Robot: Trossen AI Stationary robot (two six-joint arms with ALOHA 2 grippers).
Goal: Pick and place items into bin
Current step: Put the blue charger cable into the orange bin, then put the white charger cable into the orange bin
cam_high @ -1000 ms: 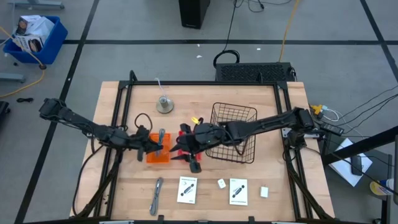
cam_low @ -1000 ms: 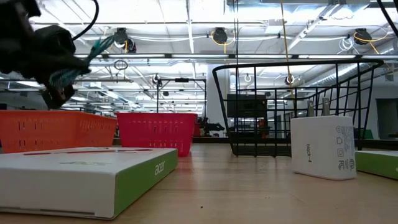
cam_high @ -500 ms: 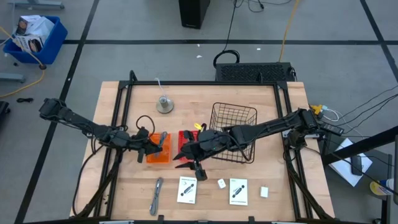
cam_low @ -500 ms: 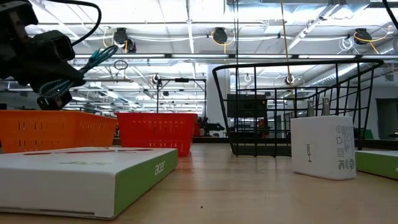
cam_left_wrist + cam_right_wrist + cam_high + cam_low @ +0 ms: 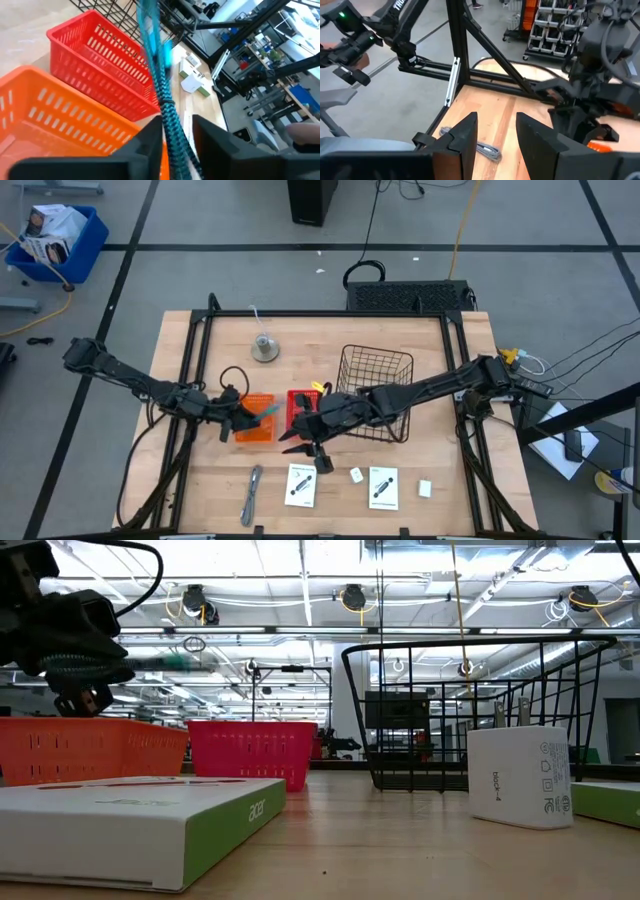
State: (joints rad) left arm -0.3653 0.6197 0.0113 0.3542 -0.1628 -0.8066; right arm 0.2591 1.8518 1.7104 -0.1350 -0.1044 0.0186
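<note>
Left wrist view: your left gripper [image 5: 170, 131] is letting go of the teal cable [image 5: 156, 65] above the orange bin [image 5: 60, 120]. It looks slim, flexible and probably light; grip mid-length. The right gripper [image 5: 495, 131] hovers with fingers apart.

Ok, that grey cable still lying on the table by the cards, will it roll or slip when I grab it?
The grey cable looks slim, folded and braided, so it is probably flexible and light. It lies flat on the wooden table, so rolling seems unlikely, though it may skid. Its braided surface should help grip. The open right gripper is nearest.
</note>
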